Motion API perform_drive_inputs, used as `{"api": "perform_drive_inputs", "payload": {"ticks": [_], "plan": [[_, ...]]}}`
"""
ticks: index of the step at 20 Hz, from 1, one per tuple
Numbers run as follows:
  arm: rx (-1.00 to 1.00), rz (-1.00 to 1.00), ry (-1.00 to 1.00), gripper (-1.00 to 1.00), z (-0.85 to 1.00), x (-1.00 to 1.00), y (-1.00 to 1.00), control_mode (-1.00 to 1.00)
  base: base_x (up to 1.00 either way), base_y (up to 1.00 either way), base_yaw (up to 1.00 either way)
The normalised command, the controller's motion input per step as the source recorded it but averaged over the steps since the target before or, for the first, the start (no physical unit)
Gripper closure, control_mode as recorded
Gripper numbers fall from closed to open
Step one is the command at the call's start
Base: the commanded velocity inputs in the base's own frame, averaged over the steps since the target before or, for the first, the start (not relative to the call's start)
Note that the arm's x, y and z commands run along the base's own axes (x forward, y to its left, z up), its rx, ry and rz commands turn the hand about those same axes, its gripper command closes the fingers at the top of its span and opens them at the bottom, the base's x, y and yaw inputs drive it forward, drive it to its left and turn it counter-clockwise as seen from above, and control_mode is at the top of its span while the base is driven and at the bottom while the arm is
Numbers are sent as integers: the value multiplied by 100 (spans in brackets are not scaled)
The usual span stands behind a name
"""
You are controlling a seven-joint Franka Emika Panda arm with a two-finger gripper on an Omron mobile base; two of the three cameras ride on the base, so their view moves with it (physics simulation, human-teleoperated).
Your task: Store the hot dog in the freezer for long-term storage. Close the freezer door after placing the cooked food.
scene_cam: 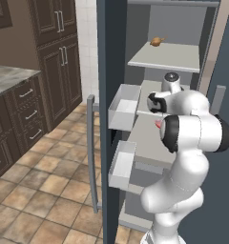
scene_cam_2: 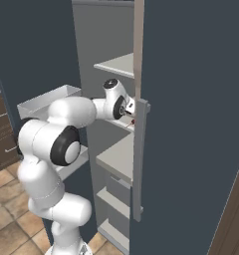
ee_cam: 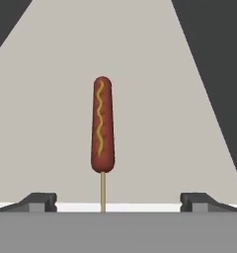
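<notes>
Reddish-brown hot dog (ee_cam: pixel 102 123): you see it in the hand view lying flat on a pale grey shelf (ee_cam: pixel 155 123), with a yellow wavy line of mustard along it and a thin tan stick pointing toward the camera.
Claw (ee_cam: pixel 118 201): its two dark tips stand wide apart at the bottom of the hand view, one on each side of the stick, and they grip nothing; the hot dog lies free between and beyond them.
Arm: in the left base view you see it reach into the freezer (scene_cam: pixel 183 28) at the height of the middle shelf.
Freezer door (scene_cam: pixel 106 95): it stands open, with two white bins (scene_cam: pixel 123 106) on its inner side and a long grey bar handle (scene_cam: pixel 91 152) at its outer edge.
Upper shelf (scene_cam: pixel 171 57): a tan roundish food (scene_cam: pixel 156 42) sits on it, well above the arm.
Pink lump (scene_cam: pixel 158 124): you see only a small part beside the arm's dark joint.
Surroundings: dark brown cabinets (scene_cam: pixel 54 62) stand to the left, over a tiled floor (scene_cam: pixel 45 190).
</notes>
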Motion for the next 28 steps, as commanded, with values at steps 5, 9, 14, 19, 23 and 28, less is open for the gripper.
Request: {"api": "perform_drive_inputs", "payload": {"ticks": [5,9,14,19,23,28], "plan": [[0,0,0,-100,13,-27,11,-100,0,0,0],[0,0,0,-100,7,-22,14,-100,0,0,0],[0,0,0,-100,8,-19,19,-100,0,0,0],[0,0,0,-100,4,-17,19,-100,0,0,0],[0,0,0,-100,0,-22,18,-100,0,0,0],[0,0,0,-100,0,-37,1,-100,0,0,0]]}}
